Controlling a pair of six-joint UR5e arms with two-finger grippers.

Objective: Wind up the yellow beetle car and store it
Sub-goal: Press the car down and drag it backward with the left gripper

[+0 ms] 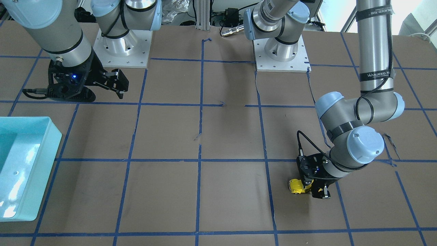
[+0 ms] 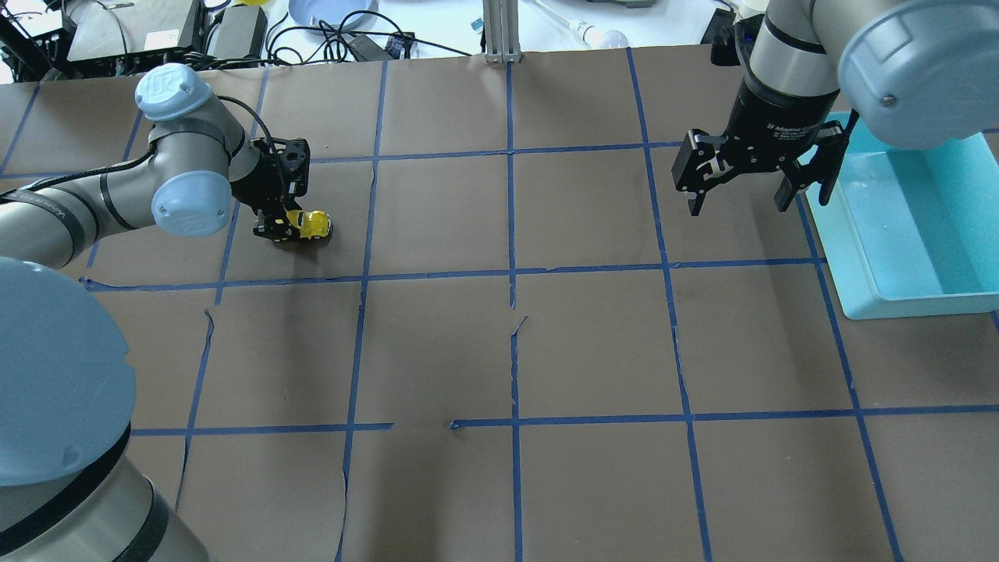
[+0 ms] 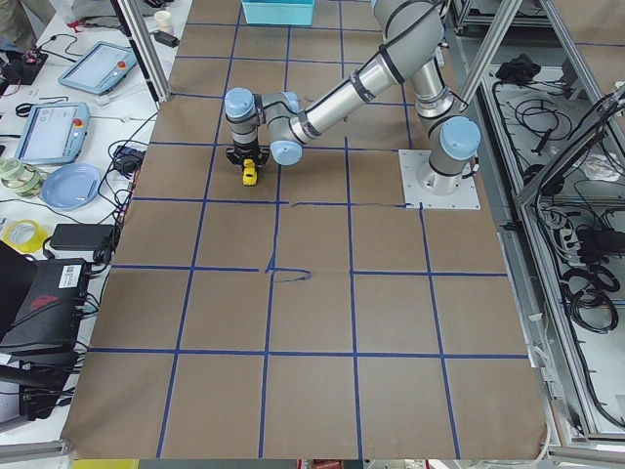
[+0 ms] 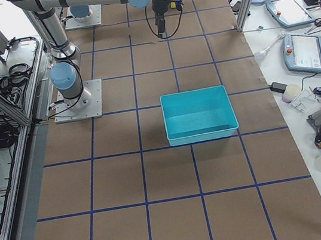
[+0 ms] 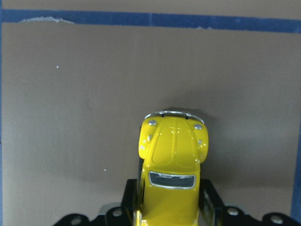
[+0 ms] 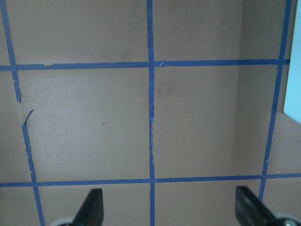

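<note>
In the overhead view's upper left, the left gripper point(image 2: 289, 229) is closed around one end of the yellow beetle car point(image 2: 315, 225), low at the table point(image 2: 593, 351). At upper right, the right gripper point(image 2: 737, 201) hangs wide open and empty beside a teal bin point(image 2: 921, 301).

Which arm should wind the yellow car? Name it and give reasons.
Left. The left hand grips the yellow beetle car on the table; the right hand hangs open and empty far across, beside the teal bin.
</note>
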